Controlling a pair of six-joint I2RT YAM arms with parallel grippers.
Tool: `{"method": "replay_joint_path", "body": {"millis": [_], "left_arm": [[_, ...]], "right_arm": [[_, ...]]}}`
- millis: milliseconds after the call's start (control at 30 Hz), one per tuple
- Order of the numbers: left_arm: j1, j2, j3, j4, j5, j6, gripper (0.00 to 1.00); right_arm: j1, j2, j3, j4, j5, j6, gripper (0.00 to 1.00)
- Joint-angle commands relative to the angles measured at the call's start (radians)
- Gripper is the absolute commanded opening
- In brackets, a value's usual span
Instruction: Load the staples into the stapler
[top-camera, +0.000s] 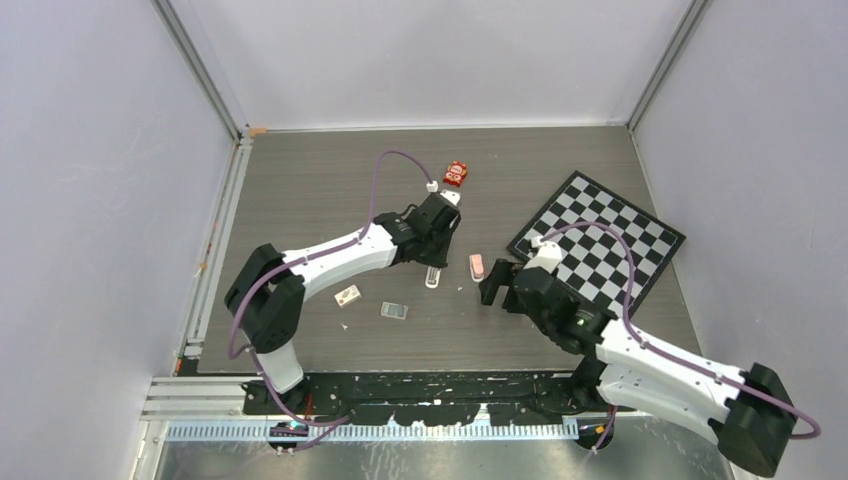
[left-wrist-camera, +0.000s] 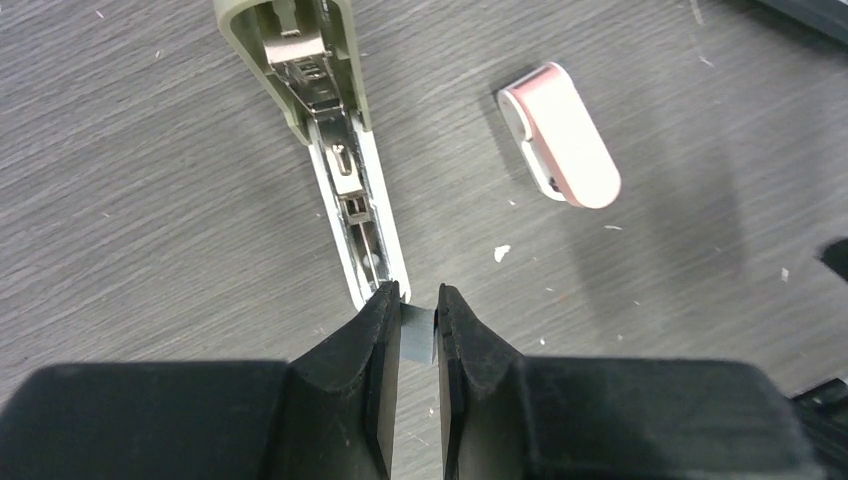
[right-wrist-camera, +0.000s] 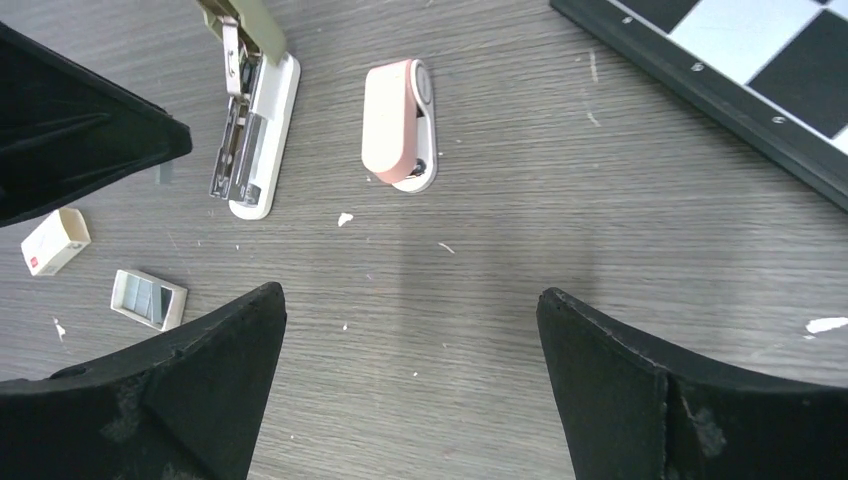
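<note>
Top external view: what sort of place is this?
Likely a lab robot test cell, not an office: plain white panel walls on aluminium framing, a black-and-white checkerboard on the wood-grain table, and the left arm and right arm bolted at its near edge.

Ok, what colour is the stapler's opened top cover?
Olive-grey; the stapler shows best in the left wrist view.

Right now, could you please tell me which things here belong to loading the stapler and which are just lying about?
Job:
stapler, open
staples, pinched in left gripper
small tray of silvery strips, probably spares

Lying about:
pink-and-white piece
white-and-red box
red packet
checkerboard
</note>
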Motion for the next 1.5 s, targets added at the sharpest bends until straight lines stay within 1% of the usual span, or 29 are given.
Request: {"method": "replay_joint_path", "body": {"millis": [0,100,200,533,833,1467], "left_arm": [[-0.005,0.037,0.057,-0.029,-0.098,0.004,0.10],[-0.005,0.062,0.071,-0.039,-0.120,0.011,0.10],[-0.006,0.069,0.069,-0.033,-0.127,0.011,0.10],[-0.007,0.088,0.058,-0.020,-0.172,-0.011,0.09],[-0.007,0.113,0.062,-0.019,-0.154,-0.041,0.09],[-0.029,0.173,0.134,-0.094,-0.154,-0.089,0.09]], "right_arm": [[0.004,-0.133,-0.028,-0.079,0.095,0.039,1.00],[0.004,-0.199,-0.034,-0.114,0.118,0.037,1.00],[0.004,-0.228,-0.031,-0.134,0.129,0.031,1.00],[0.004,-0.224,-0.015,-0.161,0.132,0.035,1.00],[0.003,-0.240,-0.013,-0.183,0.144,0.034,1.00],[0.004,-0.258,-0.020,-0.192,0.152,0.033,1.00]]}}
